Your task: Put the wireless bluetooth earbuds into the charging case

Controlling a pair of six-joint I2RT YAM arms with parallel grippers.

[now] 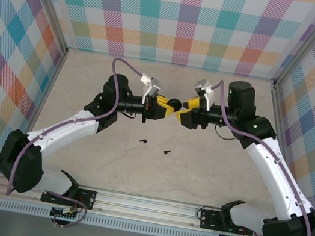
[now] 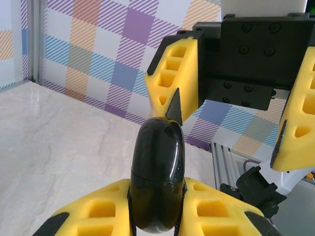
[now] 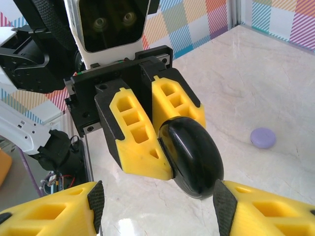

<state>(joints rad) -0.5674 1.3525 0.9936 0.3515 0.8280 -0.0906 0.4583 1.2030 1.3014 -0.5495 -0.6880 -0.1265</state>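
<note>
Black glossy egg-shaped case (image 2: 157, 177) sits clamped in left yellow jaws.

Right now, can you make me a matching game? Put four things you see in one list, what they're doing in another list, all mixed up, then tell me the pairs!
Things:
1. black case
2. black earbuds
3. lilac disc
4. right end effector

States:
A. open, fingers wide apart
B. pale, lying flat on the table
C. gripped by the left end effector, off the table
D. a tiny dark pair lying on the table

Pairs: 1-C, 2-D, 3-B, 4-A.
</note>
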